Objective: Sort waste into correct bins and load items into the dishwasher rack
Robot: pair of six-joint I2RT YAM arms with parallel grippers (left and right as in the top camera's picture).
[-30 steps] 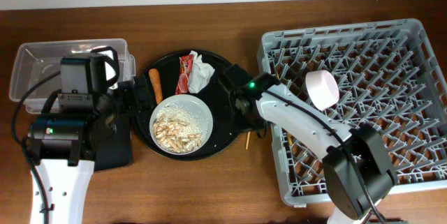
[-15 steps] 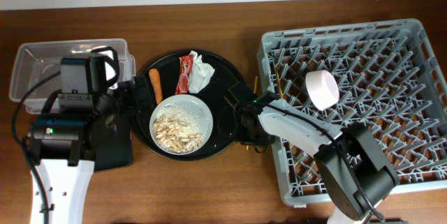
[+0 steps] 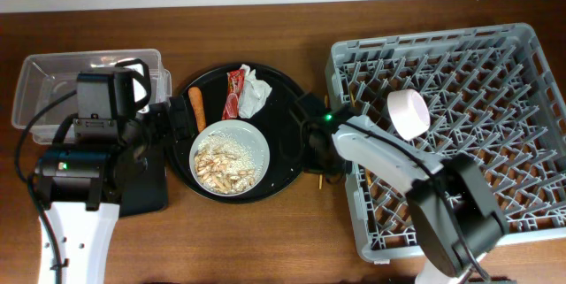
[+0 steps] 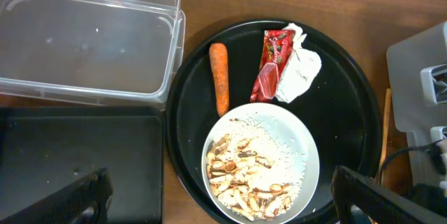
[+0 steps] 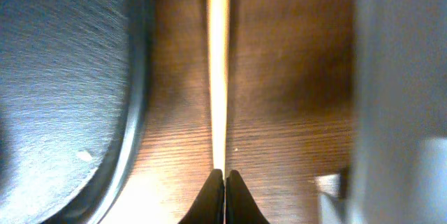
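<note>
My right gripper [image 3: 322, 149] [image 5: 223, 176] is low over the wood between the round black tray and the dishwasher rack [image 3: 478, 142]. It is shut and empty just above a wooden chopstick [image 5: 218, 77], whose end shows in the overhead view [image 3: 316, 178]. My left gripper [image 3: 175, 123] [image 4: 223, 203] is open and empty to the left of the white plate [image 4: 297, 155] of rice and beige scraps [image 3: 228, 158]. The carrot stick [image 4: 220, 77], red wrapper [image 4: 272, 63] and white tissue [image 4: 300, 74] lie on the round tray. A white bowl [image 3: 407, 113] sits in the rack. The blue cup is out of view.
The clear tub [image 3: 84, 85] [image 4: 84, 42] stands at the far left, with the shallow black tray [image 3: 146, 187] [image 4: 77, 154] in front of it. The round black tray [image 3: 285, 156] [image 4: 349, 112] lies between the bins and the rack.
My right gripper moved down a little by the right edge of the round tray. The left arm has not moved.
</note>
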